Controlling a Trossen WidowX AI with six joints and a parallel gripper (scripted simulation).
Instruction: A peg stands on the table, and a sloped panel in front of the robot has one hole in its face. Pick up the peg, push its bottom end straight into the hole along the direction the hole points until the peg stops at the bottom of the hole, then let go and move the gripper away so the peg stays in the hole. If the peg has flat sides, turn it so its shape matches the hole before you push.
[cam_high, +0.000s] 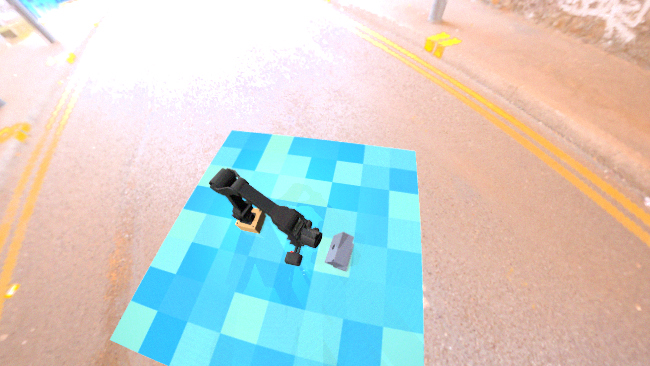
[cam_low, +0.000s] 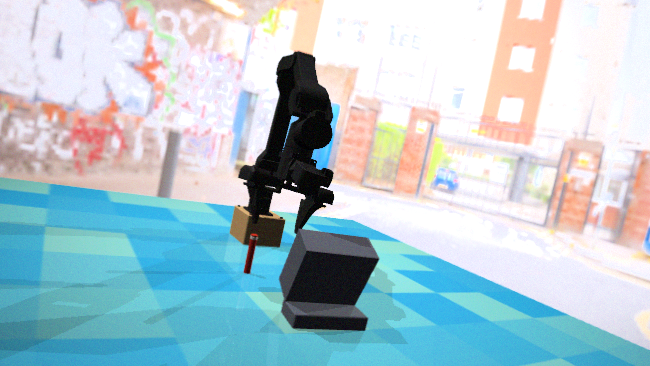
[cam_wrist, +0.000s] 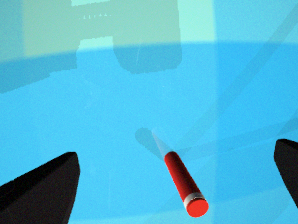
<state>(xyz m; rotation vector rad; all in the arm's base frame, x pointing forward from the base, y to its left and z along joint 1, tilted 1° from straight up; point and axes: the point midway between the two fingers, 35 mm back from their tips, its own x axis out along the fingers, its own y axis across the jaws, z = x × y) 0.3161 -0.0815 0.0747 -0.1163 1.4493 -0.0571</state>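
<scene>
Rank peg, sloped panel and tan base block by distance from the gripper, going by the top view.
1. Red peg: standing just below the open gripper; the wrist view has it between the fingers, untouched.
2. Sloped grey panel: close beside the gripper, on the side away from the base.
3. Tan base block: farthest, back at the arm's foot.

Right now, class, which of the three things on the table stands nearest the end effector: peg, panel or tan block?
The red peg, upright between the open fingers.

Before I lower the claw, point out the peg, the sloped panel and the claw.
peg (cam_wrist: 184, 183): wrist view, mid shaft.
sloped panel (cam_low: 327, 272): exterior view, dark back face.
claw (cam_low: 282, 217): exterior view, midway between its open fingertips.
</scene>
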